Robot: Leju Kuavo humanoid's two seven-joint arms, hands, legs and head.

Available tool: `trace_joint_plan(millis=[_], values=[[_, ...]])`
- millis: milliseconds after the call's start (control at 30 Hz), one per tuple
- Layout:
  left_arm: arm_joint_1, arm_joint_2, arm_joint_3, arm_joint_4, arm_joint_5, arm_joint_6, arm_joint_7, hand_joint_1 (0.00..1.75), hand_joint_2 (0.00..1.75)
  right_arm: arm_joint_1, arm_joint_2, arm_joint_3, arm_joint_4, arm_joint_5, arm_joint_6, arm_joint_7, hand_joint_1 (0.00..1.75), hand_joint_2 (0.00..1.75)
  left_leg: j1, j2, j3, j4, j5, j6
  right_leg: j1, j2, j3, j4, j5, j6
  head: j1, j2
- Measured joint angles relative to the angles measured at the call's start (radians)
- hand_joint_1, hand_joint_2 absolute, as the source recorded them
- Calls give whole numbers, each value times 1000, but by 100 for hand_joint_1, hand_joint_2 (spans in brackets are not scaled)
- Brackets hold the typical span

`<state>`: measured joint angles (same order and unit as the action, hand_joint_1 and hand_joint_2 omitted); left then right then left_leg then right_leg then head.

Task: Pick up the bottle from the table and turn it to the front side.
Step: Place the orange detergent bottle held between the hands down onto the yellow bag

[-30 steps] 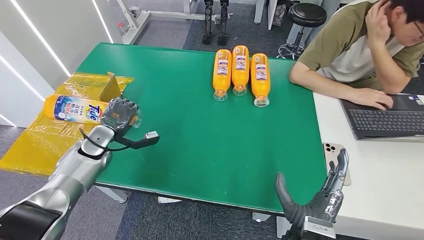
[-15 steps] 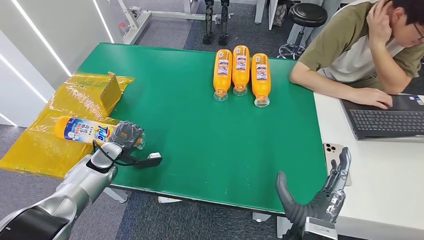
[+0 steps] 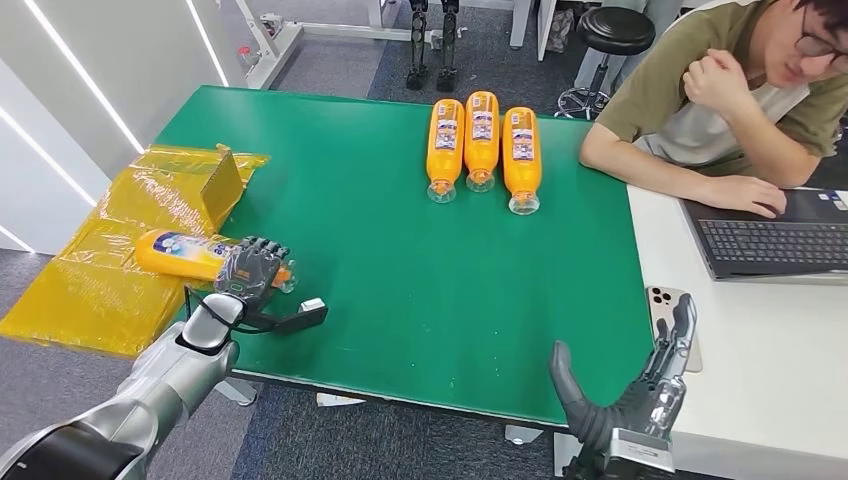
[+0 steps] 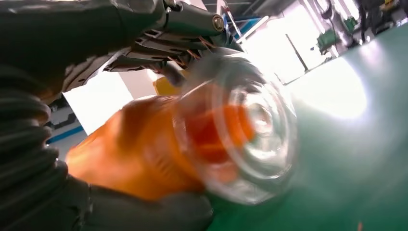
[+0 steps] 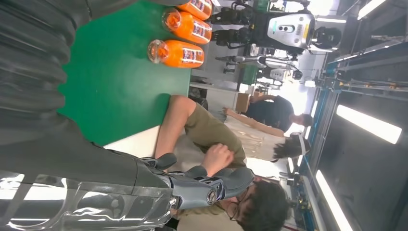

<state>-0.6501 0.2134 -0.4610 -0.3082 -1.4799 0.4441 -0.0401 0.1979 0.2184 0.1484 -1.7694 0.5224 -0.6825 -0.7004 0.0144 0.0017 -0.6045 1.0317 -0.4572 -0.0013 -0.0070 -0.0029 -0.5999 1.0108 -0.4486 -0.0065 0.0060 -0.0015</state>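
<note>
My left hand grips an orange bottle near its clear cap end, at the table's left edge over the yellow plastic. The bottle lies roughly level, its base pointing away to the left, and a strip of blue-and-white label shows along its upper side. In the left wrist view the clear cap and orange body sit blurred between my fingers. My right hand hangs open below the table's near right corner, fingers apart, holding nothing.
Three orange bottles lie side by side at the far middle of the green table. A person sits at the white desk on the right with a laptop. A phone lies near my right hand.
My left hand has lowered the bottle from above the yellow plastic and rolled it, so the big label has turned away and mostly orange shows. The person's raised hand has dropped from the head.
</note>
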Motion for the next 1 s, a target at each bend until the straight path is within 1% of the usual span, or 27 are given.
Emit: trace_joint_plan(millis=[100,267,433,567,633,700,733,767,800,833,867,900,933,967,1000], values=[[3,-5,17,0,24,30,-13,0,175,-8,-1,2,11,-1,0,0,0,175,0,0,0,0,0,0,0,0,0,0,0,0,0,0],[14,-23,97,0,141,52,-108,0,175,-16,-1,7,22,-7,0,0,0,175,0,0,0,0,0,0,0,0,0,0,0,0,0,0],[27,-29,163,0,171,61,-134,0,175,-19,-1,8,29,-16,0,0,0,175,0,0,0,0,0,0,0,0,0,0,0,0,0,0],[35,-30,190,0,179,69,-139,0,175,-19,-1,8,30,-15,0,0,0,175,0,0,0,0,0,0,0,0,0,0,0,0,0,0],[41,-30,205,0,199,94,-150,0,175,-19,-1,8,30,-12,0,0,0,175,0,0,0,0,0,0,0,0,0,1,0,0,0,0],[65,-30,242,-23,215,158,-171,0,175,-18,-1,6,29,-5,0,0,0,175,0,2,0,0,0,0,0,1,-1,1,0,0,0,0],[86,-35,281,-59,214,193,-198,0,175,-18,-1,5,28,0,0,0,0,175,0,3,0,0,0,0,0,2,-2,1,0,-1,0,0],[109,-44,333,-110,211,220,-245,0,175,-17,-1,3,27,5,0,0,0,175,0,3,0,1,0,0,0,3,-3,0,0,-1,0,0],[129,-60,408,-173,221,234,-322,0,175,-16,-1,2,26,10,0,0,0,175,0,4,-1,1,0,0,0,4,-4,0,1,-1,0,0],[143,-84,501,-239,256,241,-421,0,175,-16,-1,0,25,13,0,0,0,175,0,4,-2,1,0,0,0,4,-5,0,1,-1,0,0],[152,-110,598,-301,324,246,-518,0,175,-15,-1,0,24,15,0,0,0,175,0,4,-2,1,0,-1,0,4,-4,1,1,-1,0,0],[157,-136,697,-363,436,249,-595,0,175,-15,-1,0,24,15,0,0,0,175,0,6,-2,1,-1,-2,0,6,-4,1,1,-1,0,0],[162,-163,782,-422,597,253,-640,0,175,-16,-1,0,24,12,0,0,0,175,0,9,-1,0,-2,-3,0,8,-4,1,1,-2,0,0],[168,-187,848,-480,800,255,-656,0,175,-16,-1,1,25,8,0,0,0,175,0,11,1,0,-3,-3,-1,11,-4,1,1,-2,0,0],[178,-211,894,-539,1029,256,-658,0,175,-17,-1,2,26,4,0,0,0,175,-1,13,2,0,-3,-4,-1,13,-4,0,1,-2,0,0]])
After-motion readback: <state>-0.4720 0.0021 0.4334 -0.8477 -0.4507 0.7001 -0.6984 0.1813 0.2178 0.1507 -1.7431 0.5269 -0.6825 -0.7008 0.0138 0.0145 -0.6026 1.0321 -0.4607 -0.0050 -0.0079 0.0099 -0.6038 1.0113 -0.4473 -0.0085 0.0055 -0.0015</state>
